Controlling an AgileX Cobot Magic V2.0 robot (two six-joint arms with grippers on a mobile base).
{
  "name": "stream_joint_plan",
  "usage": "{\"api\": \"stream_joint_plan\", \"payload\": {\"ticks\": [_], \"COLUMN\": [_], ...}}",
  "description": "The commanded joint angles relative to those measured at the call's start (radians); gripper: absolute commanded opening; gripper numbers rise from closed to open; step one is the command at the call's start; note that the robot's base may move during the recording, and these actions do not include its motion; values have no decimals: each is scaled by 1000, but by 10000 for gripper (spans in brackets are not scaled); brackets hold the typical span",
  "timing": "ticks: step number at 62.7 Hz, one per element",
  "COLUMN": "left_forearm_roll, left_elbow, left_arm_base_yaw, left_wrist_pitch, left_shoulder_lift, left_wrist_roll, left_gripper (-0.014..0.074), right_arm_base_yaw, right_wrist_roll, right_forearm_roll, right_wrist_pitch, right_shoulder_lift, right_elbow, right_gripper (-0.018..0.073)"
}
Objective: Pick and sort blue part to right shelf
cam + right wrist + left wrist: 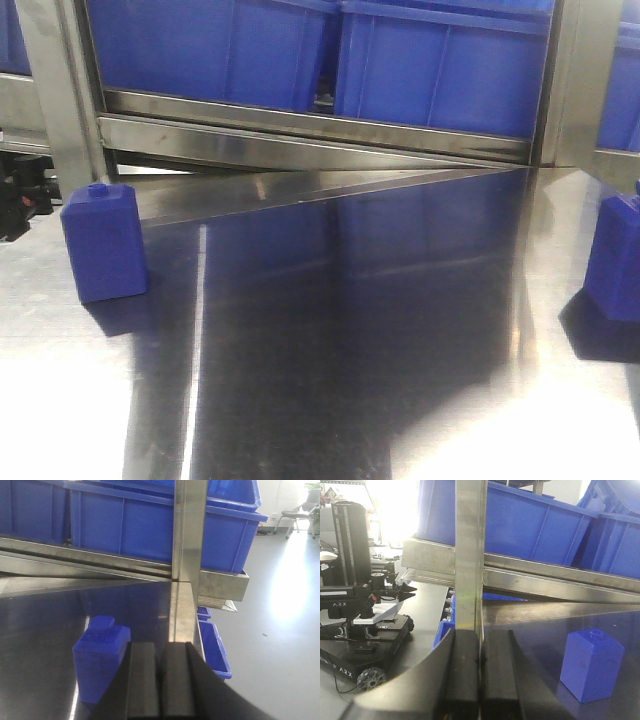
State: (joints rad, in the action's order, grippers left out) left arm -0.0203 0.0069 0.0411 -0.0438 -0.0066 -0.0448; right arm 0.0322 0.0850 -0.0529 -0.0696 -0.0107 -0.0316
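A small solid-blue plastic block with sloped shoulders and a knob on top, the left blue part (pixel 105 245), stands upright near the left edge of the flat, shiny steel tabletop (pixel 330 380), not far from the back edge. A second block of the same kind, the right blue part (pixel 615 262), stands upright at the right edge, partly cut off in the front view. Along the back edge runs the stainless-steel framed shelf (pixel 320 135), which carries large open blue plastic bins (pixel 440 70).

The left gripper (pixel 480 680) has its black pads pressed together with nothing between them. The left blue part stands apart, to its right. The right gripper (pixel 161 685) is also pressed together and empty, and the right blue part is partly hidden behind its left finger. Beyond the left edge stands a black wheeled machine (pixel 370 647).
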Motion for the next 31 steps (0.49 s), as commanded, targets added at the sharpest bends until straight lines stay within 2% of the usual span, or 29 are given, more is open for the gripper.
{"api": "stream_joint_plan", "payload": {"ticks": [1, 31], "left_forearm_roll": [-8, -8], "left_elbow": [24, 24], "left_arm_base_yaw": [6, 6], "left_wrist_pitch": [81, 105], "left_shoulder_lift": [-19, -19], "left_wrist_roll": [-2, -2], "left_gripper": [123, 123], "right_arm_base_yaw": [-4, -4], "right_wrist_roll": [-6, -6], "right_forearm_roll": [-1, -1], "right_wrist_pitch": [90, 90], "right_shoulder_lift": [-21, -21], "right_elbow": [23, 23], "right_gripper": [46, 46]}}
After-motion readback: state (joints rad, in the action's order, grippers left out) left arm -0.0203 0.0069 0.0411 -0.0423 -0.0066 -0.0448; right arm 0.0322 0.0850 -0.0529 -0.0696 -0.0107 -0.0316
